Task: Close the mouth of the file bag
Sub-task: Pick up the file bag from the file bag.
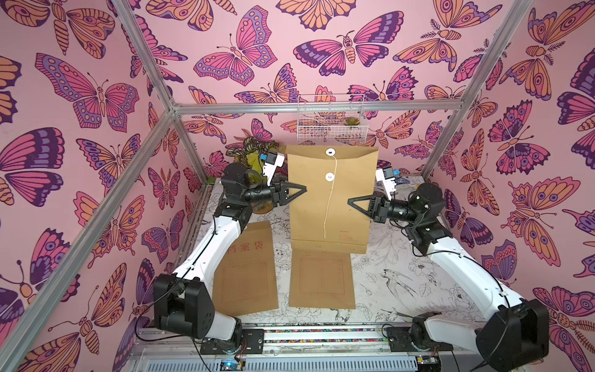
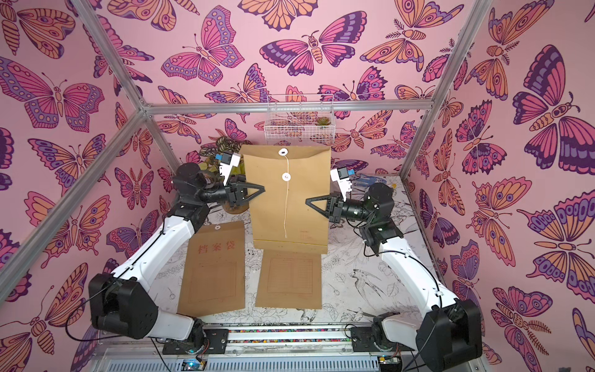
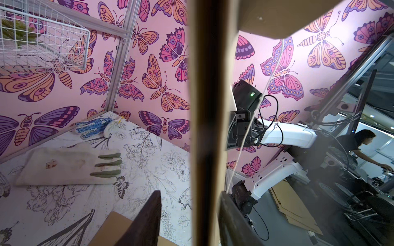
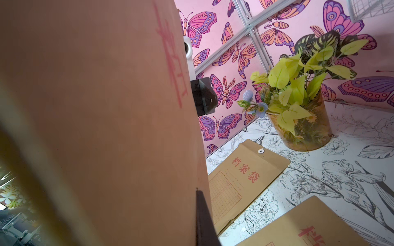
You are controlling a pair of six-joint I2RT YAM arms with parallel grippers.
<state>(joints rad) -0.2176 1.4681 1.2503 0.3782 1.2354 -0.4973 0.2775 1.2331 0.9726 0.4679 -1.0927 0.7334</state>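
A brown paper file bag (image 1: 322, 206) hangs upright above the table in both top views, its flap at the top. Two white buttons (image 1: 330, 152) sit on its face, and a white string (image 1: 329, 206) dangles loose from the upper one. My left gripper (image 1: 304, 188) is open and straddles the bag's left edge (image 3: 204, 106); one finger (image 3: 149, 213) stands clear of the paper. My right gripper (image 1: 349, 201) is shut on the bag's right edge. In the right wrist view the bag (image 4: 106, 106) hides all but one finger (image 4: 202, 213).
Two more file bags (image 1: 246, 273) (image 1: 322, 280) lie flat on the flower-printed table. A potted plant (image 4: 302, 119) stands at the back left. A white wire basket (image 1: 331, 119) hangs on the back wall. Two gloves (image 3: 70, 166) (image 3: 96, 126) lie at the back right.
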